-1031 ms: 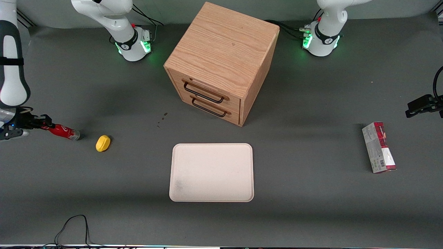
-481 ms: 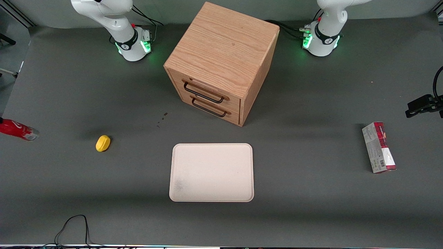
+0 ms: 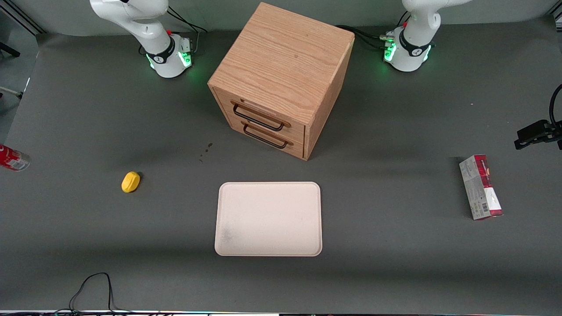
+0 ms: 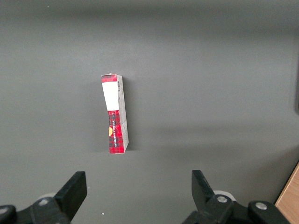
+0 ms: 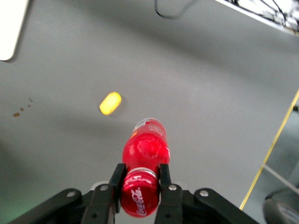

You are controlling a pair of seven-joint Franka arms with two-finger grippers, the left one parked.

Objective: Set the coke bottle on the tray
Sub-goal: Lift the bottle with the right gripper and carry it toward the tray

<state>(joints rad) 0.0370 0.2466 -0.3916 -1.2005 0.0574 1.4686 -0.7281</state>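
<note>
Coke bottle (image 5: 145,154), slim and red, pinched by its neck just below the red cap between the two fingers (image 5: 118,179) of the right arm's gripper (image 5: 140,179). Held lifted above the grey table (image 3: 395,263), body pointing away from the wrist, probably so it can travel clear of the surface. From the front, only a short stretch of red body and the silvery base end visible at the very edge of view (image 3: 13,159), out at the working arm's end of the table. Gripper itself out of sight in the front view.

Nearest item a small yellow lemon-like object (image 3: 131,181), lying on the table between bottle and tray. Cream tray (image 3: 268,218) nearer the middle, well apart from the bottle, nothing on it, in front of a wooden two-drawer cabinet (image 3: 281,79). Red-and-grey carton (image 3: 480,186) toward the parked arm's end.

Grasp apparently done; carry across to the tray not yet made.
</note>
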